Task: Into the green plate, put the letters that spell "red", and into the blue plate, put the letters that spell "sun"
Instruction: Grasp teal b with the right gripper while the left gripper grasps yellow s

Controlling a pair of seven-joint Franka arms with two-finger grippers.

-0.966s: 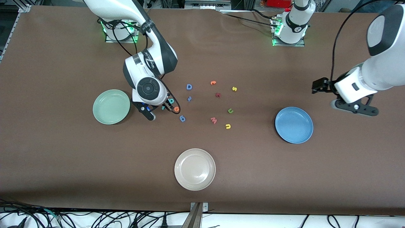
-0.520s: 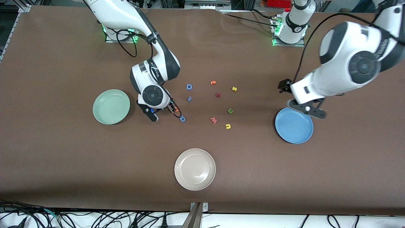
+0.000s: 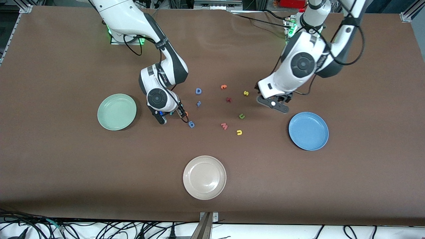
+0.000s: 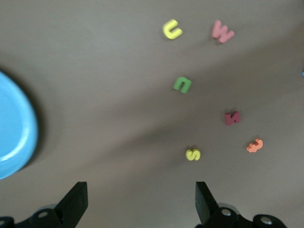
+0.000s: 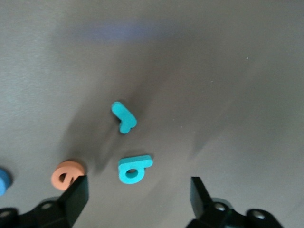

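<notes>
While both plates are seen to hold nothing yet, the first pick-ups are judged to be the step in hand at each end of the table. Toward the right arm's end, the green plate [image 3: 117,112] is found bare, and just beside it the right gripper [image 5: 135,199] is held low over the "red" letters with its jaws spread wide and nothing between them; in the right wrist view the teal "d" [image 5: 134,169] is seen lying flat just ahead of the gap, the teal "r" [image 5: 124,117] a little past it, and the orange "e" [image 5: 68,174] on the table below one finger [image 5: 76,197]. A descent centred on the "d", followed by a closing of the jaws, is what the next move is judged to call for, with care that the "e" is not nudged aside. Nearer the table's middle, the yellow "s" [image 3: 246,93], the green "u" [image 3: 242,116] and the yellow "n" [image 3: 239,132] are seen loose on the table. The left gripper [image 4: 140,202] is held beside the "s", its jaws fully apart and empty, so lowering over that letter is expected next. The blue plate [image 3: 308,130] lies empty toward the left arm's end.
</notes>
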